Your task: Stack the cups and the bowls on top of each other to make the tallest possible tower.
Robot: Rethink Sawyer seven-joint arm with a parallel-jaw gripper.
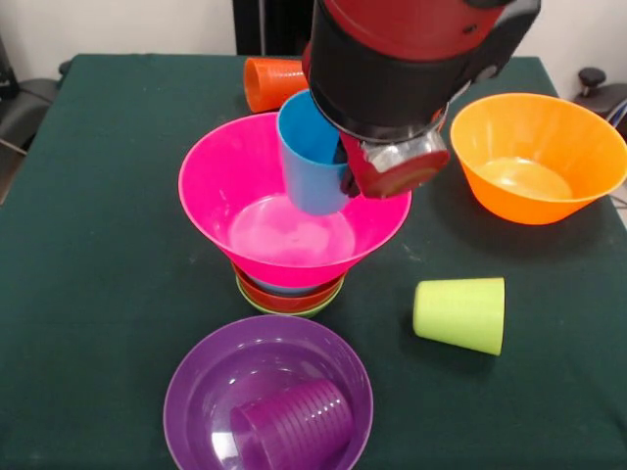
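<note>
The tower stands mid-table: small green, orange and blue bowls (290, 297) nested together, with the large pink bowl (217, 186) on top. My gripper (361, 176) comes down from above and is shut on the right wall of the blue cup (312, 157). It holds the cup upright and slightly tilted inside the pink bowl, its base just over the bowl's floor. The orange cup (273, 82) lies on its side behind the tower. The lime green cup (460, 314) lies on its side at the front right. The purple cup (294, 427) lies inside the wide purple bowl (188, 387) in front.
A large orange bowl (539, 157) stands upright at the right, near the table's edge. The dark green table (98, 245) has open cloth on the left. The arm's bulk hides the area behind the pink bowl.
</note>
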